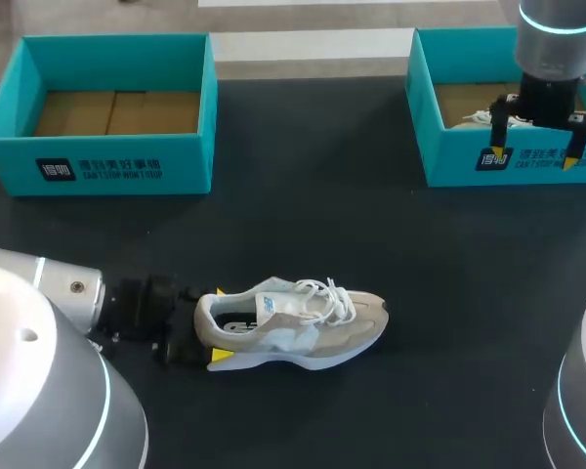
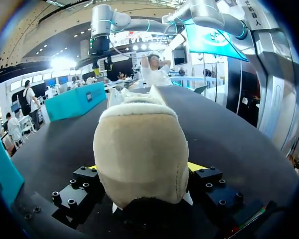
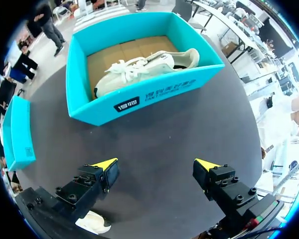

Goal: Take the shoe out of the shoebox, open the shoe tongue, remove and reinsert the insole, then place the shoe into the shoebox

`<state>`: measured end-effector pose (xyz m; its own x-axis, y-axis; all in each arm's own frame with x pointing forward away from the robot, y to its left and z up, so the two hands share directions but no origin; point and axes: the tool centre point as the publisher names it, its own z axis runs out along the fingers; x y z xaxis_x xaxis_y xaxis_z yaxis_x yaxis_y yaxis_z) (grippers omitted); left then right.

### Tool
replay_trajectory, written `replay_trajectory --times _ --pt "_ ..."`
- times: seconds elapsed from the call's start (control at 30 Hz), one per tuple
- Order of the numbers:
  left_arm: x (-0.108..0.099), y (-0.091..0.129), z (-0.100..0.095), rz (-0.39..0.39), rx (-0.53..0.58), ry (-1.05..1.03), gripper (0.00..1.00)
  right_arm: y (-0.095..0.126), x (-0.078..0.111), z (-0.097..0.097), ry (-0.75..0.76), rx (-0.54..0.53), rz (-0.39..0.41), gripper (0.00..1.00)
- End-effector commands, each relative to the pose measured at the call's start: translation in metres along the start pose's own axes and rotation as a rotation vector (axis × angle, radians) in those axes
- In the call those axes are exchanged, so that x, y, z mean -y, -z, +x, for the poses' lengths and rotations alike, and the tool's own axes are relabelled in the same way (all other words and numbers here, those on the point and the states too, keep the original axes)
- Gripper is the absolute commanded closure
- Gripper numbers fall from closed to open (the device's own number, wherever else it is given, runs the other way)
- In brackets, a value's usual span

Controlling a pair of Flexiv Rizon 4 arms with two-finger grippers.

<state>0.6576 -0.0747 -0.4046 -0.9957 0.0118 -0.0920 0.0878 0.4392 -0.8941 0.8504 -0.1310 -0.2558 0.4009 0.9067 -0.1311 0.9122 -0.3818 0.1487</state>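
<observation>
Shoe (image 1: 303, 327): low trainer of pale suede and mesh with white laces and a thick white sole. It stands on its sole on the dark, matte table (image 1: 371, 225), well apart from both boxes.
Heel (image 2: 139, 149): rounded, fuzzy and beige, it sits between the left gripper's fingers.
Left gripper (image 1: 218, 327): a yellow tip lies on each side of the heel. It appears to pinch it, though the contact is partly hidden.
Right gripper (image 3: 157, 164): fingers spread wide with nothing between them, near the right shoebox's front wall.
Right shoebox (image 3: 139, 99): teal card with a brown cardboard floor. It holds a second shoe (image 3: 144, 67), white and laced.
Left shoebox (image 1: 107, 161): teal, rectangular, with the same brown floor.
</observation>
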Motion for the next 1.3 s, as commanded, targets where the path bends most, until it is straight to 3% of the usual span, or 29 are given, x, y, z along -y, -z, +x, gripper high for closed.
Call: replay_trajectory --times 0.03,0.17,0.4,0.6,0.9,0.93,1.3 --pt "-0.001 -0.003 0.000 0.000 0.003 0.000 1.00 -0.001 0.001 -0.001 0.000 -0.003 -0.003 0.00" --pt "-0.001 -0.003 0.000 0.000 0.003 0.000 1.00 -0.002 0.021 0.011 0.023 -0.003 -0.035 0.00" --pt "-0.001 -0.003 0.000 0.000 0.003 0.000 1.00 0.002 0.080 0.043 0.029 0.042 -0.066 0.00" --pt "-0.001 -0.003 0.000 0.000 0.003 0.000 1.00 0.008 0.141 0.082 0.051 -0.035 -0.043 0.00" --pt "-0.001 -0.003 0.000 0.000 0.003 0.000 1.00 0.021 0.207 0.126 0.104 -0.024 -0.067 0.00" --pt "-0.001 -0.003 0.000 0.000 0.003 0.000 1.00 0.022 0.211 0.128 0.098 -0.061 -0.053 0.00" --pt "-0.001 -0.003 0.000 0.000 0.003 0.000 1.00 0.022 0.211 0.128 0.098 -0.061 -0.053 0.00"
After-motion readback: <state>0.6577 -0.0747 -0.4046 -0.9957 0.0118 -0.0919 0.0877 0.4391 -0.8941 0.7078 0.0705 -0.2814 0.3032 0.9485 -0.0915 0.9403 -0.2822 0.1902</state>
